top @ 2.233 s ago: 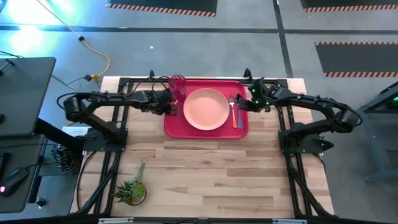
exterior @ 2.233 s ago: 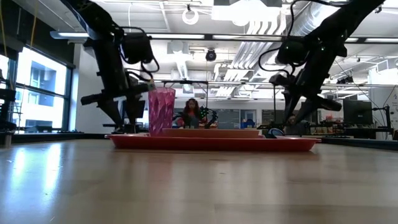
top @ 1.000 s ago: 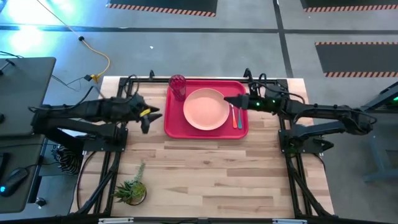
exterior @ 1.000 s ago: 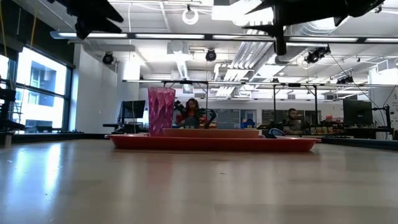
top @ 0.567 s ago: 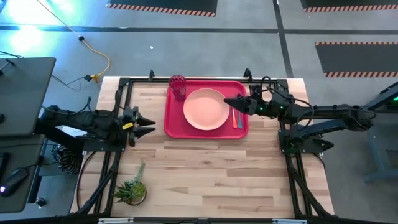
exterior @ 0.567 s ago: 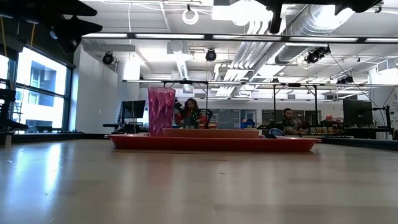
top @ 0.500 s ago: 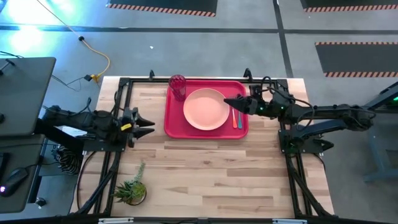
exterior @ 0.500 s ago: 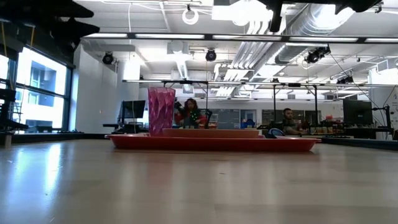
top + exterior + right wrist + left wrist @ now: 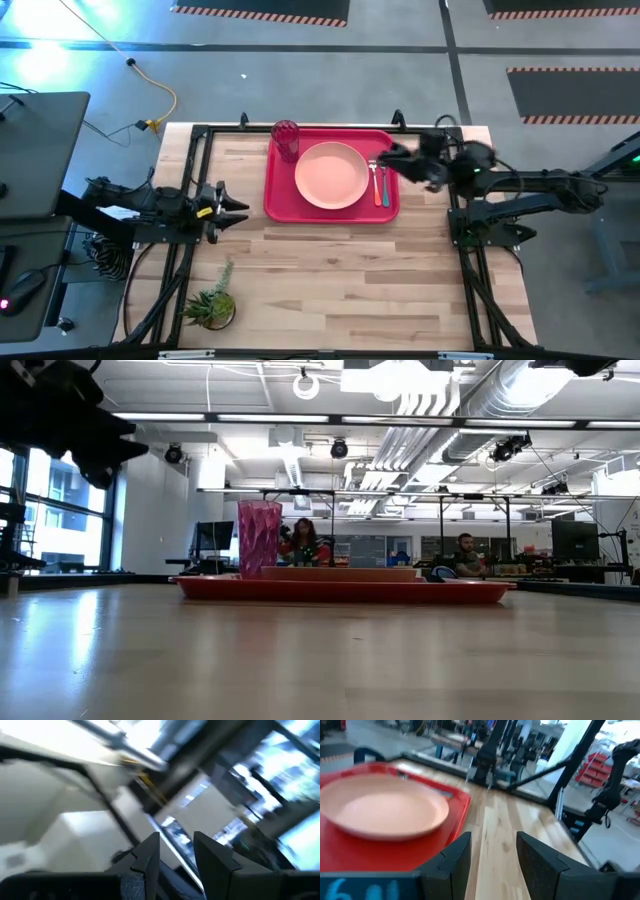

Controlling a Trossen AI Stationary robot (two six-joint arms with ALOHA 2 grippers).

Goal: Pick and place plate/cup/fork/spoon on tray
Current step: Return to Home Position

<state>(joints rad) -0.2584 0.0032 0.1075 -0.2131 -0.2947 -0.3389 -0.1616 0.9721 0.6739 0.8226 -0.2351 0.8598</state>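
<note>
The red tray (image 9: pixel 282 202) lies at the table's far middle. On it the peach-pink plate (image 9: pixel 331 175) sits in the centre, and the dark red cup (image 9: pixel 285 138) stands upright at its far left corner. The orange-handled fork (image 9: pixel 375 183) and the teal-handled spoon (image 9: pixel 384 187) lie side by side right of the plate. My left gripper (image 9: pixel 240 206) is open and empty over the table, left of the tray; its wrist view shows the plate (image 9: pixel 385 812) ahead. My right gripper (image 9: pixel 392 157) is open and empty, above the tray's far right corner, blurred.
A small potted plant (image 9: pixel 210 305) stands near the table's near left corner. Black frame bars (image 9: pixel 200 135) run along the table's far, left and right sides. People sit in the room behind the table (image 9: pixel 305 542). Bare wood lies on the near half of the table.
My left gripper has drawn back toward the table's left edge and risen, staying open and empty. My right gripper has risen high from over the fork and spoon and tipped upward. The tray and everything on it have stayed still.
</note>
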